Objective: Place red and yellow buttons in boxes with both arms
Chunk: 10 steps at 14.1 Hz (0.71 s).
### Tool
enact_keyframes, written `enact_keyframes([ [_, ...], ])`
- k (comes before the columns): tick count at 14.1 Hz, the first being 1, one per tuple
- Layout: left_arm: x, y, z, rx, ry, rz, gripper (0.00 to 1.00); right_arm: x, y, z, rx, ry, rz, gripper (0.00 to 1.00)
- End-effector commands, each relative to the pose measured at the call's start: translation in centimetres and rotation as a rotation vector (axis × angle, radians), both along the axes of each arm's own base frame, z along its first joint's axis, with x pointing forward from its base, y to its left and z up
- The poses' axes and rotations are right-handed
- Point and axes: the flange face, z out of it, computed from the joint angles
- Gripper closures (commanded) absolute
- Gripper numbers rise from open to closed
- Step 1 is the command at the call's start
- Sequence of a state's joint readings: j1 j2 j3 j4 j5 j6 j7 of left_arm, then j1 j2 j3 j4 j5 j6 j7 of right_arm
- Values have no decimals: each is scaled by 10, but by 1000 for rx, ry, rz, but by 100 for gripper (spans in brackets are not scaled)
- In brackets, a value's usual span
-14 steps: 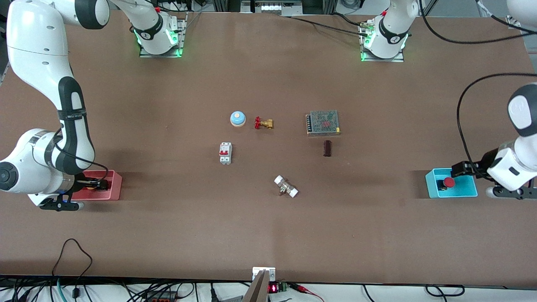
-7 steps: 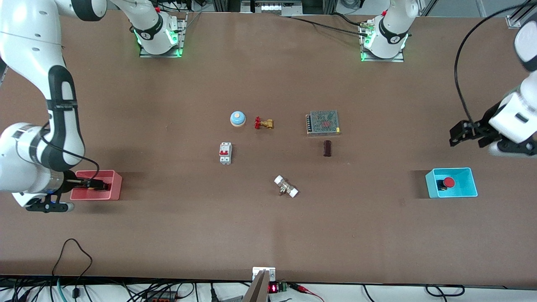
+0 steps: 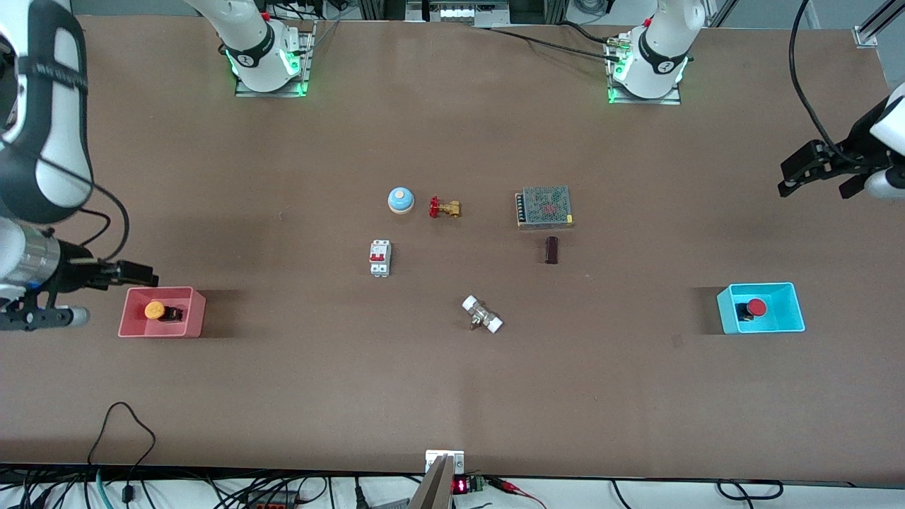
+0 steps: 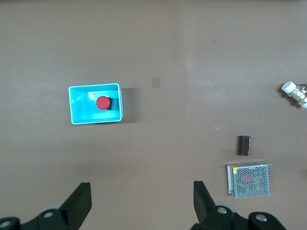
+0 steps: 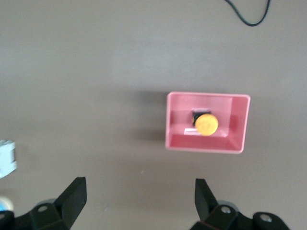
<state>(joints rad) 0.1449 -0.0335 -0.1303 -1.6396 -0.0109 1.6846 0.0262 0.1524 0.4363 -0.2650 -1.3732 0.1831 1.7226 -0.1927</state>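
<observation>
Both placements look done, so the step in hand is clearing away; the next move seems to call only for lifting each arm free of its bin.

Nearest the front camera, the yellow button (image 3: 155,309), a glossy round cap on a black square base, sits in the smooth pink box (image 3: 196,311), below and just beside the right gripper (image 3: 145,272), whose fingers (image 5: 74,196) are spread and empty.

The red button (image 3: 756,307), same shape, lies in the glossy cyan box (image 3: 795,311), well below the left gripper (image 3: 792,177), raised over bare matte brown table (image 3: 452,396), fingers (image 4: 81,203) parted, holding nothing
</observation>
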Motion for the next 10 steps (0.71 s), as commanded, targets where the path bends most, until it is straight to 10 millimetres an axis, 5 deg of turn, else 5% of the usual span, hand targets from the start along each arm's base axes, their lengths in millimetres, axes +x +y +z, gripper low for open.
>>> enact_keyframes([
  [1,-16,-1,11,-10,-6,-17,0,-28,21,42,-3,28,8,0],
  [4,-23,-2,20,-8,-16,-17,0,-57,36,100,-53,5,-13,0],
  [10,-17,-2,14,-26,-23,-25,0,-74,-1,126,-62,-3,-70,0],
])
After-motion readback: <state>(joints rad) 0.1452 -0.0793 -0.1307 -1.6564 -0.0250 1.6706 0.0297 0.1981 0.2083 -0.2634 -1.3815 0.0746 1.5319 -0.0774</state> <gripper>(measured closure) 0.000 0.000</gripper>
